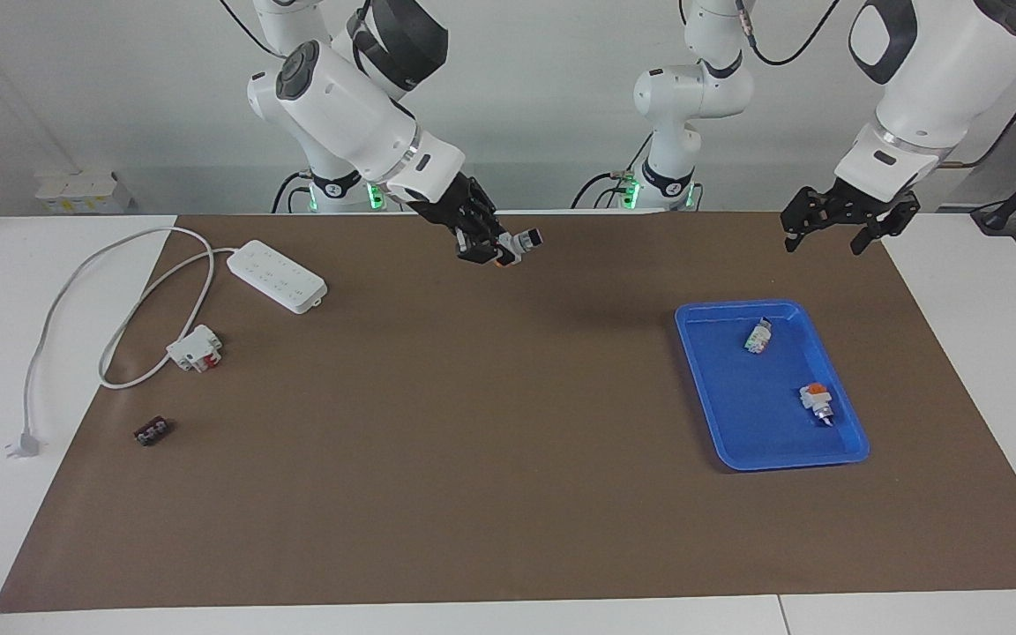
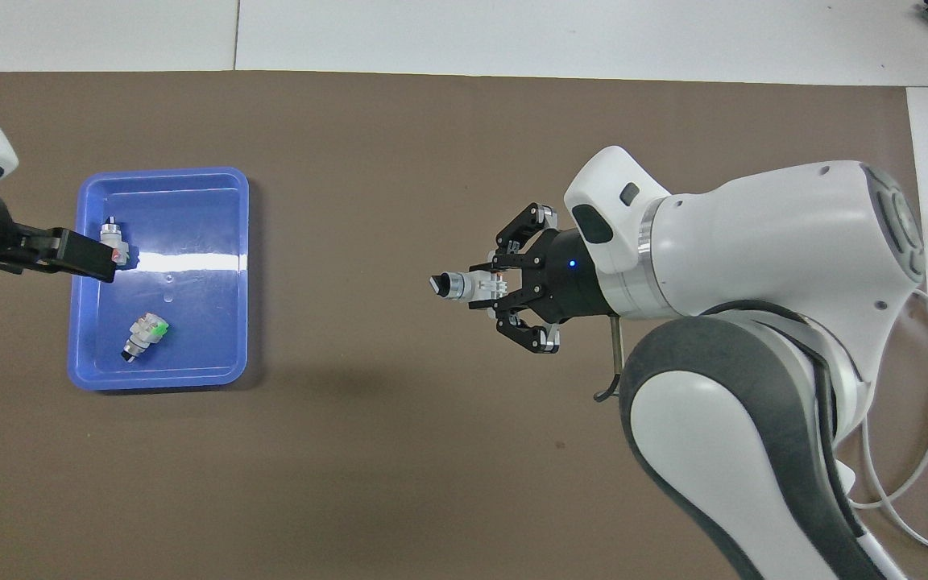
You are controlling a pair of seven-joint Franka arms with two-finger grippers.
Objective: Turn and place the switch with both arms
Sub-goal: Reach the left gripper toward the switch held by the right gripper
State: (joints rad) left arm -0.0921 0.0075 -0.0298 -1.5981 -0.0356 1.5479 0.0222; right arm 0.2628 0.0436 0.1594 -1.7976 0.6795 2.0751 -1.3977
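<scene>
The right gripper (image 1: 495,247) is up in the air over the brown mat (image 1: 473,441) on the desk, roughly over its middle and toward the robots' edge. Its jaws are shut on the switch (image 1: 517,244), clamping the white block body so that the silver collar and black knob end stick out sideways toward the left arm's end of the desk. In the overhead view the switch (image 2: 464,286) lies nearly level, knob first.

The left gripper (image 1: 839,220) hangs with its jaws spread wide and empty, over the edge of the blue tray (image 1: 856,445), well apart from the held switch. Two other small switches lie in the tray, one with a green face (image 1: 758,336) and one with an orange face (image 1: 815,401).

The likely next step is a handover or a twist between the two arms, and that is where trouble could come. Only the short knob end is free for the left jaws to take, so a slightly off approach could knock the switch askew in the right grip or push it out, dropping it on the mat. If the left jaws close on the round collar, it could roll or slip. If the right jaws release before the other grip is firm, the switch falls. The two grippers could also collide in such close quarters.
</scene>
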